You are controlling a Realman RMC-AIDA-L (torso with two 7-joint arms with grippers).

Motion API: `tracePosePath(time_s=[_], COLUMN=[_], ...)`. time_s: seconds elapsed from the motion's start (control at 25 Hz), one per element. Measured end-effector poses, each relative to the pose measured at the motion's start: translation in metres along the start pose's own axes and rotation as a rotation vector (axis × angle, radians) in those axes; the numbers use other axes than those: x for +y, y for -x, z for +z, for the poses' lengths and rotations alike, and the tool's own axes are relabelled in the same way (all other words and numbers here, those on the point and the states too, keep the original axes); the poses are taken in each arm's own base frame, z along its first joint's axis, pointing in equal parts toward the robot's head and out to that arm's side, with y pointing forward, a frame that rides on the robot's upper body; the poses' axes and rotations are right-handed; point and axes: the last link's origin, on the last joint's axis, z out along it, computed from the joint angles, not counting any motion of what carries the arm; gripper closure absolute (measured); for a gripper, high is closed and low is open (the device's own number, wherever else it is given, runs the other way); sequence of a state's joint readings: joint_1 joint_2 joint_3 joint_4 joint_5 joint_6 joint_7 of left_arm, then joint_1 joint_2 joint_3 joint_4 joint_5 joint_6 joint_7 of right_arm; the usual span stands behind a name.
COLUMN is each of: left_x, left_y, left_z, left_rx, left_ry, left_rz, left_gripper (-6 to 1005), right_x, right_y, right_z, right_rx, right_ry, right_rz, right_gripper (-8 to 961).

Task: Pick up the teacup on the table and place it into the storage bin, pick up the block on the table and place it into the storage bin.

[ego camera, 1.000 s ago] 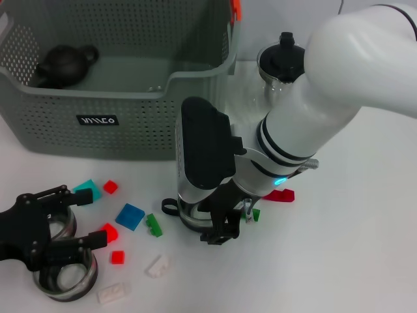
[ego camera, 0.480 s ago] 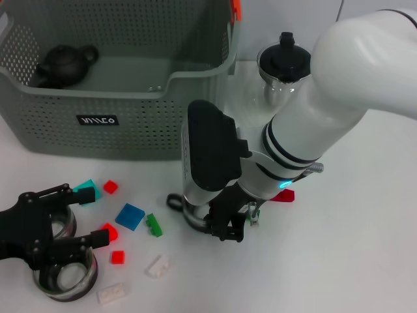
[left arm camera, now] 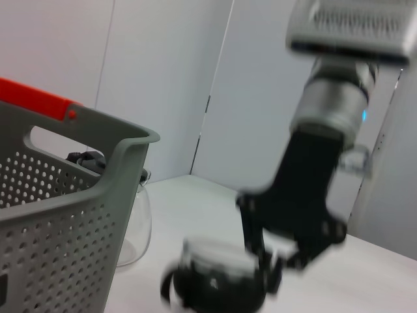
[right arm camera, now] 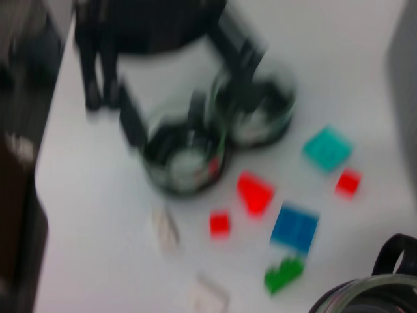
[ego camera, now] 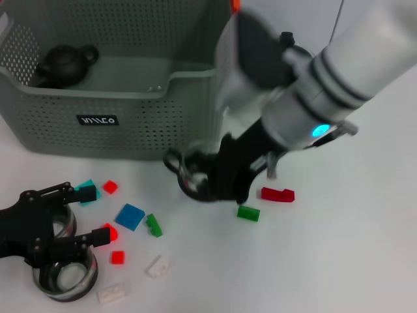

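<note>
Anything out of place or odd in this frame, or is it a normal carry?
Nothing looks damaged or spilled. The right gripper holds a glass teacup lifted off the table in front of the storage bin. Small blocks, such as the blue block, lie scattered on the table; the left gripper waits over two more cups.

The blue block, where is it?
In the head view the blue block lies on the table, on the robot's left, between a green block and the left gripper.
</note>
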State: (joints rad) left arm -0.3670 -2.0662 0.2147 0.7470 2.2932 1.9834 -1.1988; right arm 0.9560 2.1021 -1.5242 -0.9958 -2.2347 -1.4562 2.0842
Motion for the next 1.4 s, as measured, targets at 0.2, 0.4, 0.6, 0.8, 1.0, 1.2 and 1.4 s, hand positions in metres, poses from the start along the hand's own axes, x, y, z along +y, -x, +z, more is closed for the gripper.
tracePosePath(time_s=[0.2, 0.4, 0.6, 0.8, 1.0, 1.2, 1.4], left_x=[-0.001, -0.004, -0.007, -0.009, -0.008, -0.008, -0.009], left_y=[0.0, 0.0, -0.005, -0.008, -0.008, -0.008, -0.007], left_z=[0.0, -0.001, 0.002, 0.006, 0.008, 0.01, 0.011], left_rx=[0.001, 0.002, 0.004, 0.006, 0.01, 0.017, 0.022], left_ry=[-0.009, -0.027, -0.02, -0.013, -0.007, -0.003, -0.015], left_rz=[0.004, 0.006, 0.017, 0.024, 0.021, 0.012, 0.005], left_gripper=[126, 126, 126, 126, 126, 126, 126], right_x=[-0.01, -0.007, -0.003, -0.04, -0.08, -0.098, -0.114], right_y=[-0.006, -0.022, -0.015, 0.02, 0.076, 0.115, 0.115], right_z=[-0.053, -0.107, -0.146, -0.153, -0.128, -0.095, -0.04], right_rx=[-0.321, -0.702, -1.023, -0.986, -0.7, -0.496, -0.404], right_ry=[-0.013, -0.007, -0.015, -0.175, -0.354, -0.485, -0.549], right_rz=[0.113, 0.11, 0.043, 0.14, 0.216, 0.224, 0.262], right_gripper=[896, 896, 896, 895, 895, 895, 896])
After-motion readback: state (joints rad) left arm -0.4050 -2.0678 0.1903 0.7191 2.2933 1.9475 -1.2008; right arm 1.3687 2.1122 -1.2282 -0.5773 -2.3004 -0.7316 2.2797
